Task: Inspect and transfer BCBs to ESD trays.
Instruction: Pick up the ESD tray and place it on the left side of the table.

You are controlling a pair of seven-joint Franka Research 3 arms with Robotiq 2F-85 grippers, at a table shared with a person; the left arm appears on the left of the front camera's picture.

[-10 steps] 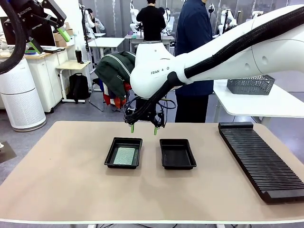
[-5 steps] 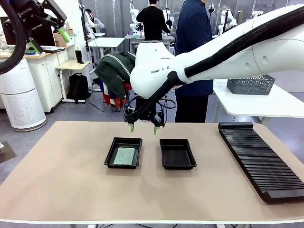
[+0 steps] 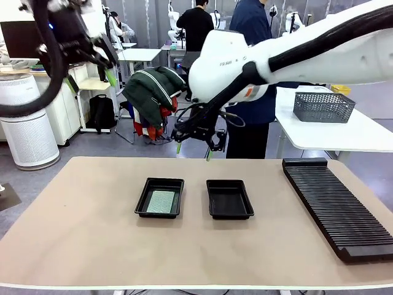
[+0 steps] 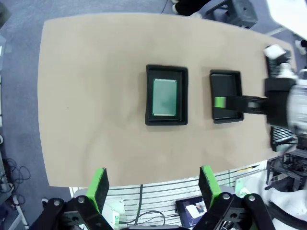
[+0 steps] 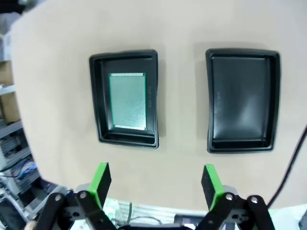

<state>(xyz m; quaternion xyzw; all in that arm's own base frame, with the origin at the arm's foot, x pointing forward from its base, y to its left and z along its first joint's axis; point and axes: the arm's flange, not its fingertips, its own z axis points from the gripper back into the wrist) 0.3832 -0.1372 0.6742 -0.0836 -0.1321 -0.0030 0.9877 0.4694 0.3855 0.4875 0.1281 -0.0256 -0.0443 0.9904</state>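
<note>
Two black ESD trays lie side by side mid-table. The left tray (image 3: 140, 206) (image 4: 148, 96) (image 5: 98, 96) holds one green BCB (image 3: 161, 201) (image 4: 164, 97) (image 5: 127, 100) lying flat. The right tray (image 3: 229, 200) (image 4: 230, 81) (image 5: 242, 100) has nothing in it. My right gripper (image 3: 193, 152) (image 5: 156, 184) hangs open well above the far edge of the trays, holding nothing. My left gripper (image 3: 90, 80) (image 4: 153, 184) is open and high up at the far left, looking down on the whole table.
A long black slotted rack (image 3: 338, 209) runs along the table's right side. A person in dark clothes (image 3: 252, 37) stands behind the far edge. A grey basket (image 3: 323, 107) sits on a white table beyond. Bare tabletop surrounds the trays.
My right gripper has lifted and shifted a little to the right, away from the trays. My left arm has swung rightward and down a little. The trays and the board have not moved.
</note>
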